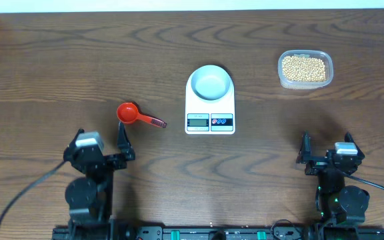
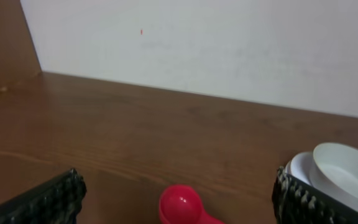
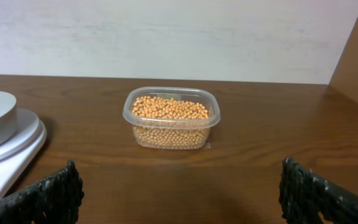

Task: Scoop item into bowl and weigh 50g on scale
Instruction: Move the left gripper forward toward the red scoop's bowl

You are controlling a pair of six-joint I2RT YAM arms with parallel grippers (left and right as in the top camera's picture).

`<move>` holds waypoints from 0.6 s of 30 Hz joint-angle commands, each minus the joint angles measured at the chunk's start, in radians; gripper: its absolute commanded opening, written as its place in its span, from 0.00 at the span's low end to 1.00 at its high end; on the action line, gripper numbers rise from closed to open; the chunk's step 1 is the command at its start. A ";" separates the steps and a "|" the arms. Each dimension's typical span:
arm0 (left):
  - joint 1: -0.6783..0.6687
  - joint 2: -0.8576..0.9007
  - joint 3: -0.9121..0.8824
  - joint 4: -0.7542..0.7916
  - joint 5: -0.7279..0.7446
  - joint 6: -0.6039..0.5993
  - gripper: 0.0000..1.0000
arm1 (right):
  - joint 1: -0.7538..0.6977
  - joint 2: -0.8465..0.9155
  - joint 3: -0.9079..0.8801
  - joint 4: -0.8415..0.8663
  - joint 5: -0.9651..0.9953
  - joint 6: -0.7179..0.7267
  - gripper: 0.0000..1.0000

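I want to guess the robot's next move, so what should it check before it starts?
1. Bowl sits on the scale: ok.
2. Bowl is empty: ok.
3. Beans are in the clear container, with no lid on: ok.
4. Red scoop lies free on the table, just ahead of the left gripper: ok.
5. Left gripper and right gripper are open and hold nothing: ok.
6. Scale display shows zero: cannot tell, too small to read.

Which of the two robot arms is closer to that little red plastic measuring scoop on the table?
Left. The red plastic measuring scoop lies just ahead of the left arm; the right arm sits far off, past the flat white digital scale.
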 commanded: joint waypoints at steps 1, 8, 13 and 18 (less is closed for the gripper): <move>0.005 0.129 0.085 -0.002 -0.009 -0.002 0.98 | 0.006 -0.007 -0.002 -0.003 0.008 0.014 0.99; 0.005 0.415 0.235 -0.025 -0.008 -0.002 0.98 | 0.006 -0.007 -0.002 -0.003 0.008 0.014 0.99; 0.005 0.545 0.338 -0.085 -0.008 -0.003 0.98 | 0.006 -0.007 -0.002 -0.003 0.008 0.014 0.99; 0.005 0.624 0.451 -0.210 -0.009 -0.002 0.98 | 0.006 -0.007 -0.002 -0.003 0.008 0.014 0.99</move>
